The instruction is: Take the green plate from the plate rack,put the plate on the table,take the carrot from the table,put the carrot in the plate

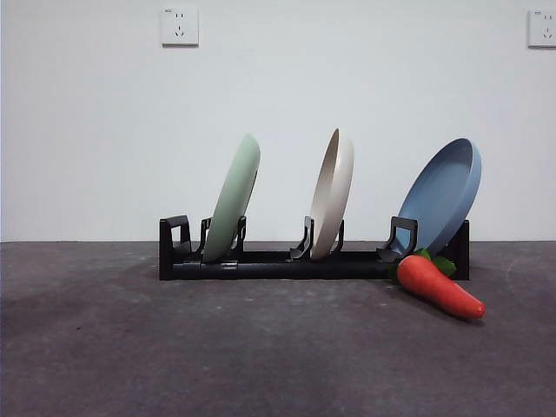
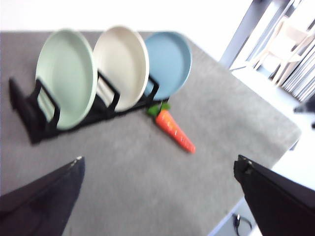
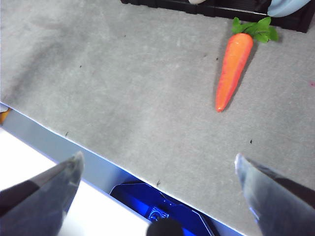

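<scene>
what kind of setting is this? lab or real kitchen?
Likely a lab test bench, not a kitchen: a bare white wall with power sockets, a plain grey table, and just a plate rack and toy-like carrot as props.

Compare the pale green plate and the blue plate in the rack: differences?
The pale mint-green round plate stands at one end of the long black plate rack, the blue round plate at the other, beside the orange toy carrot. The blue plate leans further over than the green. Both are shallow, rimmed and slotted on edge.
</scene>
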You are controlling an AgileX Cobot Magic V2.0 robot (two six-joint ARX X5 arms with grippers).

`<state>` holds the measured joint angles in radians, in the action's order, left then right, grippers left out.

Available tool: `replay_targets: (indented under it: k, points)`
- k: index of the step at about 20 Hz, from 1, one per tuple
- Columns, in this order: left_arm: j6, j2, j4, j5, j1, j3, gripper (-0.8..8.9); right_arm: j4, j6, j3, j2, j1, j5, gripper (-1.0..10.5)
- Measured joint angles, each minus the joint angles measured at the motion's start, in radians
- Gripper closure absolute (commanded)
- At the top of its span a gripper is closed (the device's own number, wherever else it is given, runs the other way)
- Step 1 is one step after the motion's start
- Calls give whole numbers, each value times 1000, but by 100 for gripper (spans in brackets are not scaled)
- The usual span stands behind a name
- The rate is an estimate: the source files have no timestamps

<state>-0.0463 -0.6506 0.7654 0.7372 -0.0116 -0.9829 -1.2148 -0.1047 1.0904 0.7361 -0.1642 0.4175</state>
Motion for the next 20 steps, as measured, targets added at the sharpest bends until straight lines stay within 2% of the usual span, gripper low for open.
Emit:
replay_targets:
  k: [4, 9, 16, 20]
  points:
    - [-79, -201, -249, -19, -94, -28, 187, 0, 0, 0, 13, 0, 0, 288]
    - [-97, -527, -399, -185, -255, -171, 188, 0, 0, 0, 37, 0, 0, 288]
    - [-64, -940, -471, -415, -349, -451, 188, 0, 0, 0, 53, 0, 0, 289]
    - [-40, -1102, -518, -515, -377, -546, 189, 0, 1, 0, 53, 0, 0, 289]
